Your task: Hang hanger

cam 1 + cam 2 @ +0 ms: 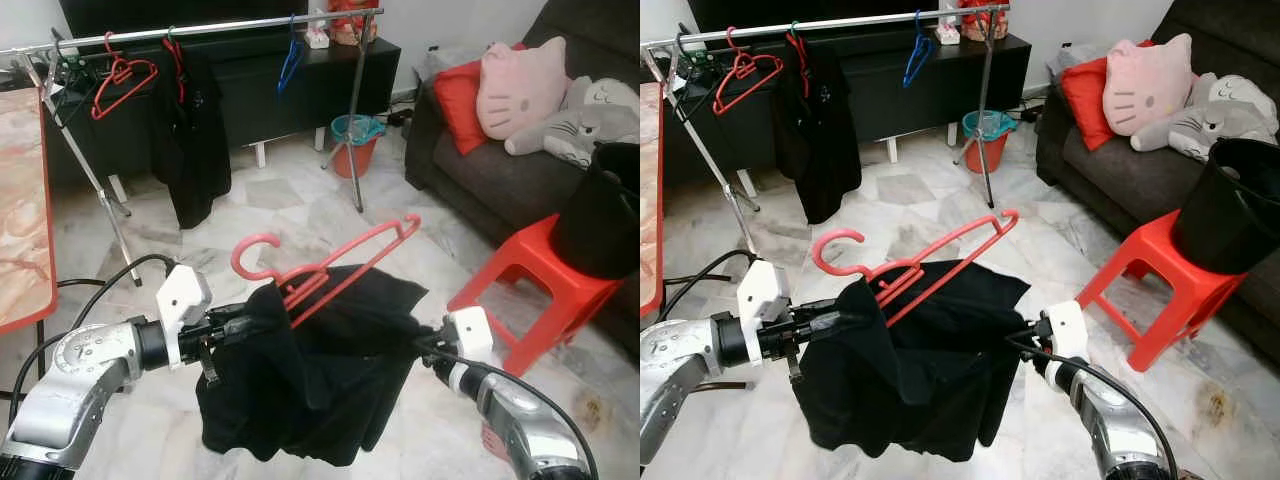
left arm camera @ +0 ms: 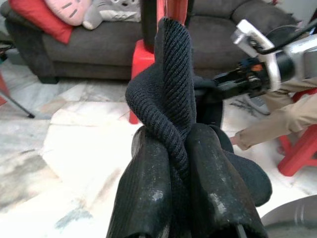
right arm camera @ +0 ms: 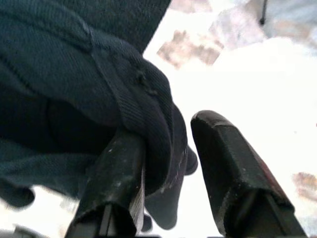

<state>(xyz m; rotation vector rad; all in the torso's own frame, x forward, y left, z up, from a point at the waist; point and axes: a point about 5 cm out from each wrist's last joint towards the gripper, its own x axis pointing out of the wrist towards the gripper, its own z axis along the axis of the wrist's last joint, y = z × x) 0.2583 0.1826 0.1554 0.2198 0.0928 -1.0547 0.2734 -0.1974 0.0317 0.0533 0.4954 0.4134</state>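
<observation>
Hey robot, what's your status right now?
Left claw shut on black garment. Right claw open, garment edge draped on one finger. Red hanger in garment. Rail ahead, unobstructed.

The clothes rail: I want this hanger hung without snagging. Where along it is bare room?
On the clothes rail, bare stretches lie between the hung black garment and the blue hanger, and beyond it. The end with the red hangers is crowded.

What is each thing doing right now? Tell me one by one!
Red hanger: tilted, half inside the black garment, not on the rail.
Black garment: held up between both end effectors, sagging.
Left end effector: shut on the garment.
Right end effector: fingers apart, cloth draped over one finger.
Clothes rail: standing, with hangers and a dark garment on it.
</observation>
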